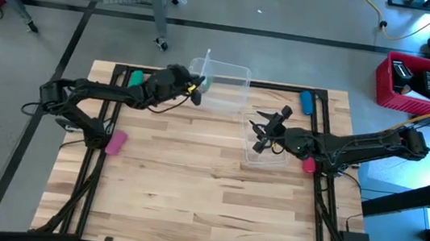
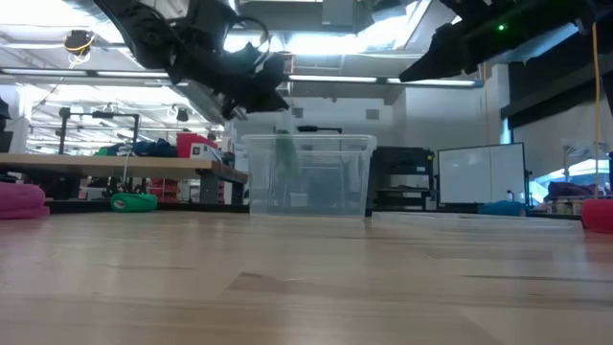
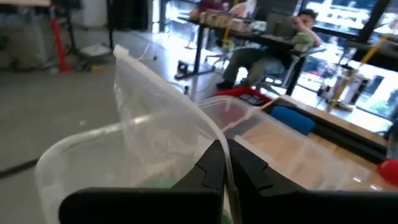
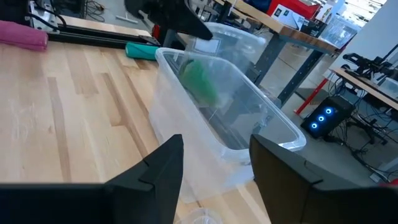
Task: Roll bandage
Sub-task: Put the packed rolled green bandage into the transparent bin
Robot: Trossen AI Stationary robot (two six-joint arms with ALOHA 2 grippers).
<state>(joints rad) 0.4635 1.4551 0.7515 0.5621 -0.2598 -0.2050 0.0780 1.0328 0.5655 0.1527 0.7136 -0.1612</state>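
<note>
The bare wood table (image 2: 306, 287) lies nearest, and the clear bin (image 2: 308, 177) stands at its far edge. The left pincer (image 3: 224, 149) hangs over the bin's left rim, its fingers pinched tight on the edge of a clear bag (image 3: 155, 118) that rises above the bin. The green bandage (image 4: 199, 78) shows through the bin's wall, inside the bin and just under that pincer. Whether it sits in the bag or loose in the bin cannot be told.

The right pincer (image 1: 265, 130) hovers to the right of the bin and nearer the table's front, well apart from the bandage. Its fingers are partly spread with nothing between them, and a flat clear lid (image 1: 271, 161) lies on the table below it.

Count: one bin, one bag, one bandage, one lid. There are two pink things, one far left of the bin (image 1: 115, 142) and one right of the lid (image 1: 308, 165). One teal thing (image 1: 135, 77) lies left of the bin and one blue thing (image 1: 306, 102) right of it.
</note>
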